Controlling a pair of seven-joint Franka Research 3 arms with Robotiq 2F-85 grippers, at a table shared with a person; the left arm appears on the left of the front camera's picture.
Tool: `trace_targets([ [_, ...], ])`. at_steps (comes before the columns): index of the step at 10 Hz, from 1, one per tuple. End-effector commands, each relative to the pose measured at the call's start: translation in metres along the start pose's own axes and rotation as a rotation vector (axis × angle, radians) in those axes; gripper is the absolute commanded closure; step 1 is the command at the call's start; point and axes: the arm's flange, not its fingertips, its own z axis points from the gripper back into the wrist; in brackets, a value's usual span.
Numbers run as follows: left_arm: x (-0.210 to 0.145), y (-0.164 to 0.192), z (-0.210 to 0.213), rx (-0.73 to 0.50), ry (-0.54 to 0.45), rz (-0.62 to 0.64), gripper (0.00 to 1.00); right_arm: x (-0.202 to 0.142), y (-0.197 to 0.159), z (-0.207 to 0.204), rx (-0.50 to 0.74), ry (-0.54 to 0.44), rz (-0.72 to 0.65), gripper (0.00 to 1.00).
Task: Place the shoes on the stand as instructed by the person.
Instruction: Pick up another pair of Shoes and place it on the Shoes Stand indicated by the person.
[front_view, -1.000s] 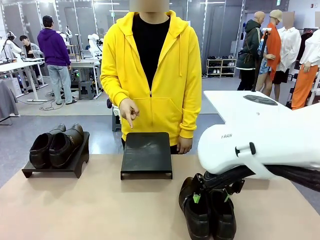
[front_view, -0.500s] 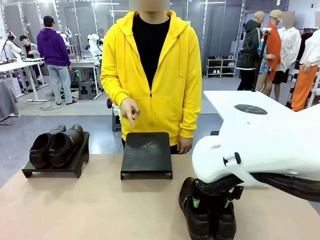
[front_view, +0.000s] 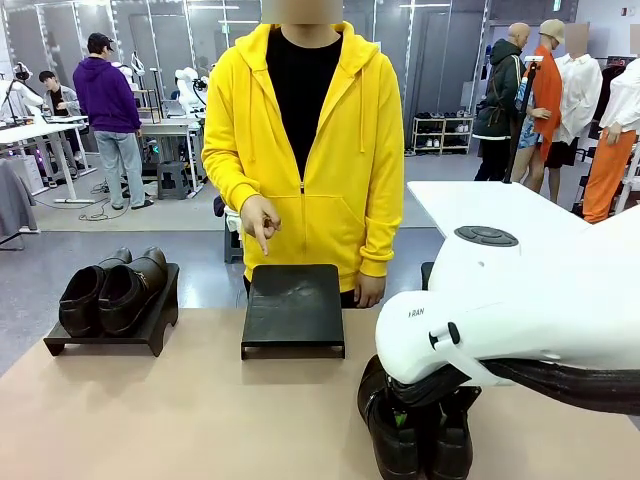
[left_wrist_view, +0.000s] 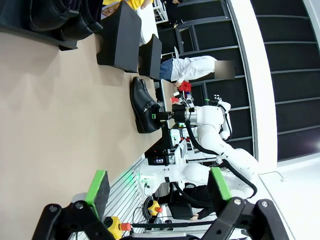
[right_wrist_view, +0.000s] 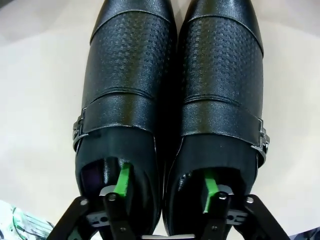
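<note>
About to pinch the buckled pair (right_wrist_view: 132, 80), the right fingers (right_wrist_view: 122, 181) sit one inside each shoe's opening, closing on the two inner walls between them. These black shoes lie side by side on the table (front_view: 200, 420), close to the robot's edge and right of its middle, with heels toward that edge. The left fingers (left_wrist_view: 98, 190) are spread wide and hold nothing. They hang above the table, well apart from the shoes. At the far edge stands the person (front_view: 300, 150), whose hand (front_view: 258, 220) points a finger down at a black stand (front_view: 293, 305) with a bare top, at the middle of that edge. Near the far left corner, a second stand (front_view: 155, 325) carries another black pair (front_view: 110, 290).
</note>
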Motion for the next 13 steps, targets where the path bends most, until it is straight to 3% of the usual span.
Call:
trace_targets([
  [1,-0.003,-0.002,-0.001,0.007,0.002,-0.014,0.0,-0.022,-0.008,-0.012,-0.032,-0.015,-0.024,1.0],
  [8,-0.003,-0.002,-0.001,0.007,0.002,-0.014,0.0,-0.026,-0.005,-0.006,-0.03,-0.034,-0.061,1.0],
  [9,-0.003,-0.002,-0.001,0.007,0.002,-0.014,0.0,-0.004,0.006,-0.004,-0.035,-0.009,-0.005,1.0],
  [13,-0.003,-0.002,-0.001,0.007,0.002,-0.014,0.0,-0.004,0.006,-0.004,-0.035,-0.009,-0.005,1.0],
])
